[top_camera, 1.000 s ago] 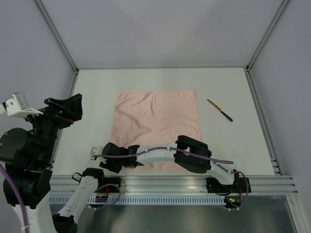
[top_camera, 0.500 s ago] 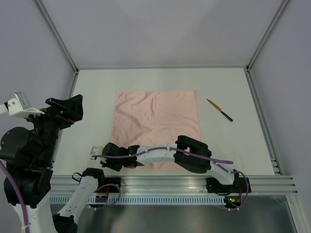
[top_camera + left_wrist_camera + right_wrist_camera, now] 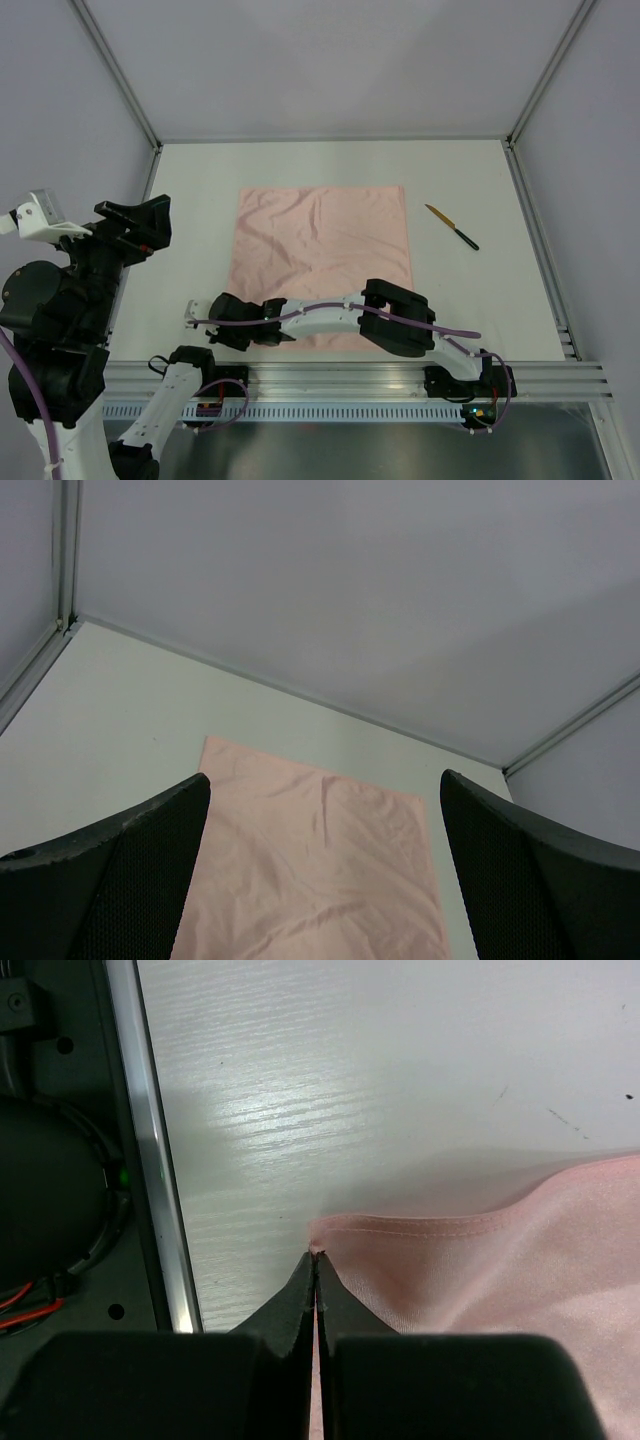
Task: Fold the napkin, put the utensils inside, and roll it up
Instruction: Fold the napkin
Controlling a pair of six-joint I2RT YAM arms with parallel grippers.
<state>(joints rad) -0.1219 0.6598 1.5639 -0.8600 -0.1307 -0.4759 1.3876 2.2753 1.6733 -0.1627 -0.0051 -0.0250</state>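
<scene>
Left arm still | right fingers clamp napkin corner | left fingers spread | right just closed

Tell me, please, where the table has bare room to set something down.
Bare table lies behind the napkin to the back wall, left of it toward the left rail, and right of it nearer than the knife. Crowded: the near edge, where the right arm crosses and its tool pinches the napkin's corner.
</scene>
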